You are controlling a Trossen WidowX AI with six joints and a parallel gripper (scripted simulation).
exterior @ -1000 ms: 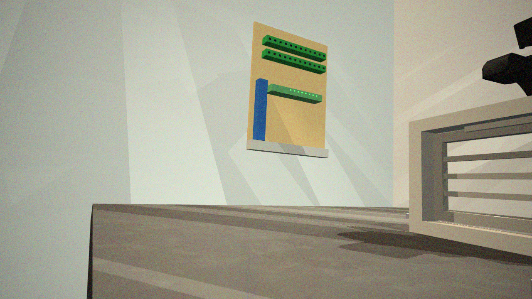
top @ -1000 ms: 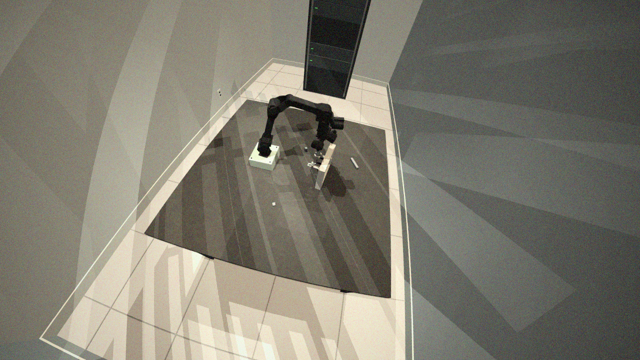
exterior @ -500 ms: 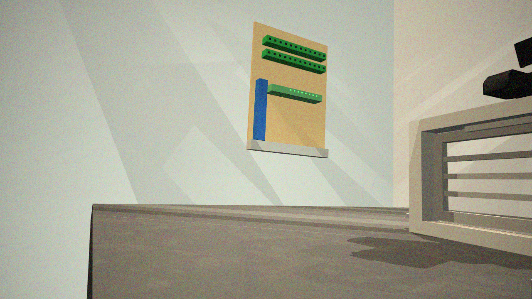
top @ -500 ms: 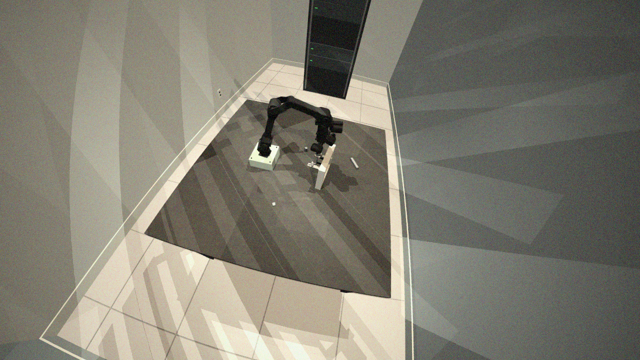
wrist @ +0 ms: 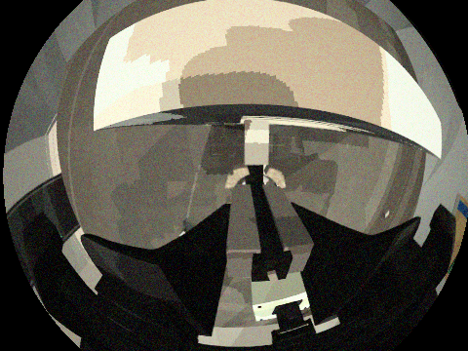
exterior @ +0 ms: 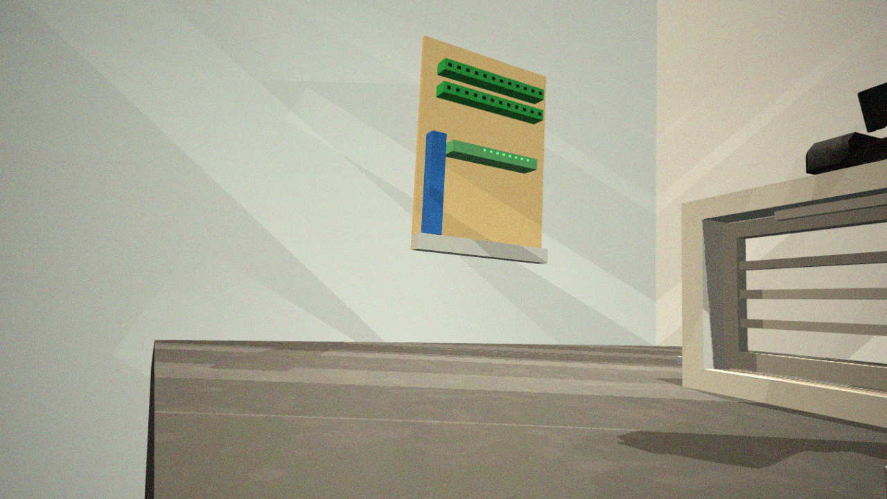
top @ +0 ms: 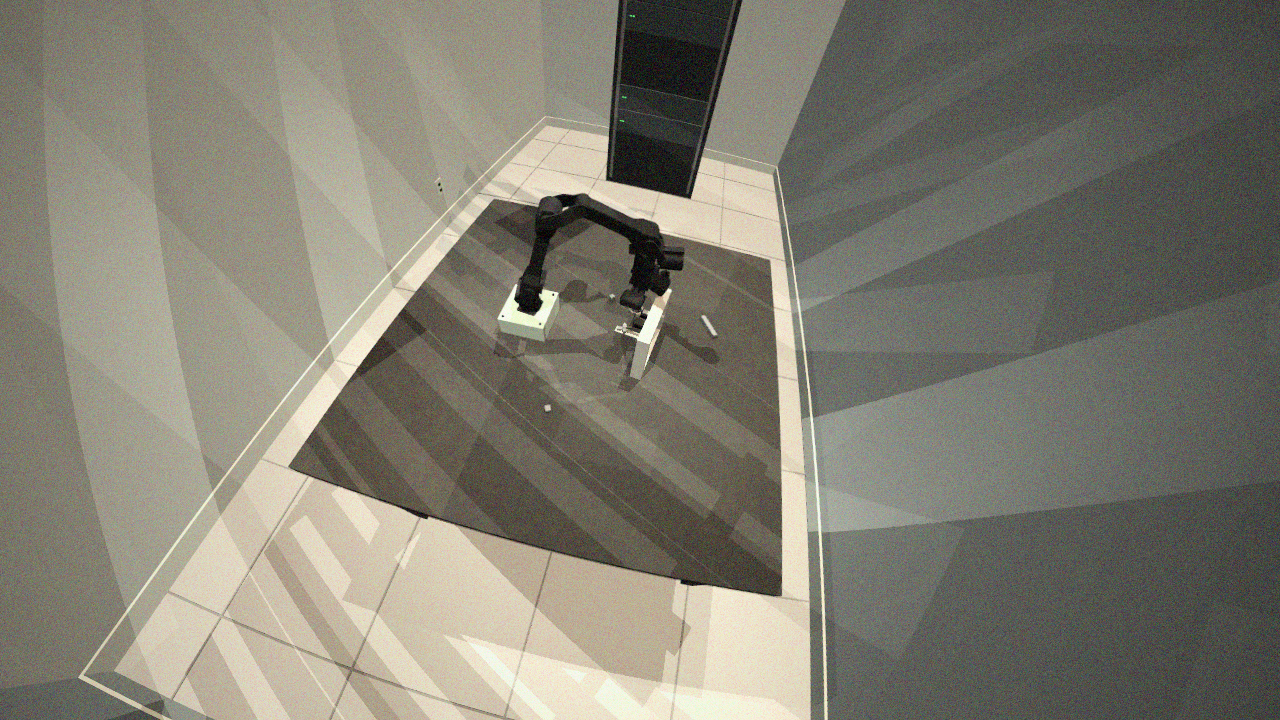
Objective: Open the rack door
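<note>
Between the fingertips of the gripper (top: 639, 315) (wrist: 261, 207), the upright handle (wrist: 244, 219) shows two smooth grey cheeks with a dark slot down the middle. The jaws are partly closed and appear to pinch it from both sides. The handle looks rigid and blocky—expect a firm squeeze, then stiff rotation about its own axis. Seat the pads squarely on the flat outer faces, at equal height; an off-centre grip could slip or load the latch sideways.

Just beyond stands the cream frame (top: 641, 353) (exterior: 692, 297) (wrist: 317, 63), thick, square-edged and matte. The door (exterior: 730, 297), built with slim horizontal slats, sits within it and appears closed. Its open construction suggests little weight; swing it along the hinge arc without forcing.

Around these, the table (top: 537, 483) (exterior: 372, 446) has a mottled brown-grey surface. A pale block-shaped base (top: 528, 324) carries the arm; a small white cube (top: 547, 408) and a slender pale rod (top: 708, 325) lie apart from the frame—keep clear of both. Farthest back stands a glossy black server cabinet (top: 706, 134).
</note>
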